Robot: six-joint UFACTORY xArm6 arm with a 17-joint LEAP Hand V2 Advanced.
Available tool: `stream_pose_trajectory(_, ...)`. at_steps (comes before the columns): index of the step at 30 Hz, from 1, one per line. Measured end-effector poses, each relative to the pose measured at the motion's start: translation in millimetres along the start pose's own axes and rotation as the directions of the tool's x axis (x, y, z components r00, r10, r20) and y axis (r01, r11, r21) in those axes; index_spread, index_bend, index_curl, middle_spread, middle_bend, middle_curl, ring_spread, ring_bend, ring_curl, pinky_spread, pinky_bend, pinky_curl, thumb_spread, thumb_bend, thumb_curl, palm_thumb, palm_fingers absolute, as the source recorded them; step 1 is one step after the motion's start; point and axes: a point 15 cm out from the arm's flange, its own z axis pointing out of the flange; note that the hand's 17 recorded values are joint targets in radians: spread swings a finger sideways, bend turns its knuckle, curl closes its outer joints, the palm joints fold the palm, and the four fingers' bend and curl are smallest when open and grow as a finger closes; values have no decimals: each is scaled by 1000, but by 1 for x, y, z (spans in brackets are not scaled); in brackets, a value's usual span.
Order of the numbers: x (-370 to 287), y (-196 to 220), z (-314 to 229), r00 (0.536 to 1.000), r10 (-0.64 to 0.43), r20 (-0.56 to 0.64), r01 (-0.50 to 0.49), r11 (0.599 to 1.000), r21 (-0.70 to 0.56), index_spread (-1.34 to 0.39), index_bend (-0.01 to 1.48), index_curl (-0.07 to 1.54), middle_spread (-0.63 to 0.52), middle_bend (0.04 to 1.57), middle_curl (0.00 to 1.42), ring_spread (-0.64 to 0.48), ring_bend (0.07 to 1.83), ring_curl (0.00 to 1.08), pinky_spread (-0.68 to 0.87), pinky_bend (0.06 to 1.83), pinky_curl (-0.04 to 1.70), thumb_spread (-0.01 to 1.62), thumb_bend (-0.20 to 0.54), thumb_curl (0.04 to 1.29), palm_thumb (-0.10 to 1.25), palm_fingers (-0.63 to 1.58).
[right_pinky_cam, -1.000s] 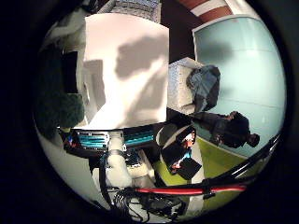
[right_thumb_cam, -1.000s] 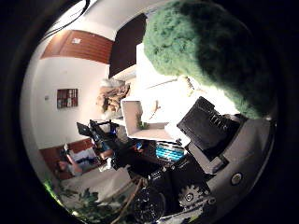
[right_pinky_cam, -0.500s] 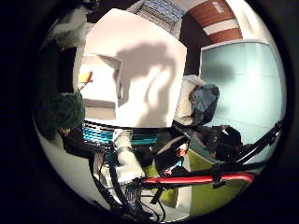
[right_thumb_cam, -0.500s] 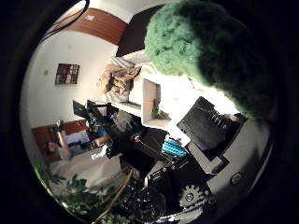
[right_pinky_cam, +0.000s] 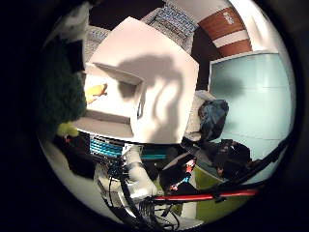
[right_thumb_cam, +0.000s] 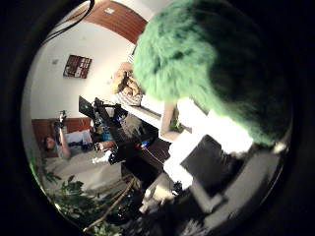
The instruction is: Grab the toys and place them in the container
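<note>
A fuzzy green plush toy (right_thumb_cam: 212, 64) fills much of the right thumb side palm view, close against the palm. My hand (right_thumb_cam: 202, 167) shows there as black and white fingers curled beside the toy. In the right little finger side palm view the green toy (right_pinky_cam: 56, 92) shows at the edge. Beyond it a white open container (right_pinky_cam: 121, 97) stands on a white table (right_pinky_cam: 172, 63). A yellow toy (right_pinky_cam: 95, 92) lies inside the container. The hand is up above the table, close by the container.
A grey bundle (right_pinky_cam: 212, 114) lies on a seat beside the table. A yellow-green surface (right_pinky_cam: 208, 179) and a red bar (right_pinky_cam: 212, 193) lie below the table edge. Desks with monitors (right_thumb_cam: 94, 113) and a plant (right_thumb_cam: 74, 197) stand in the room.
Both views have shifted, so the hand has moved. The container and its yellow toy now show larger and nearer the middle. The green toy fills more of the thumb side view.
</note>
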Motion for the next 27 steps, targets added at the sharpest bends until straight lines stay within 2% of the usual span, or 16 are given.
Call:
stream_pose_trajectory(3,-1,1,1,1000,-10,1,10,1000,-4,-466,297,594,-31,378,577,77,711,455,184,939,820,1226,-20,494,659,-46)
stream_pose_trajectory(6,0,1,0,1000,-21,1,21,1000,-4,-481,227,500,17,276,483,163,597,378,388,869,734,1225,-19,455,649,-6)
stream_pose_trajectory(8,0,2,0,1000,-25,1,25,1000,-5,-494,195,455,30,234,440,189,543,342,470,832,678,1224,-17,435,650,22)
stream_pose_trajectory(13,3,3,-2,1000,-27,0,27,1000,-4,-495,174,377,38,188,379,209,474,292,558,778,583,1221,-17,403,652,75)
stream_pose_trajectory(27,13,13,-11,1000,-9,-1,9,1000,-1,-479,171,311,39,186,309,208,442,253,564,754,447,1201,-17,382,664,126)
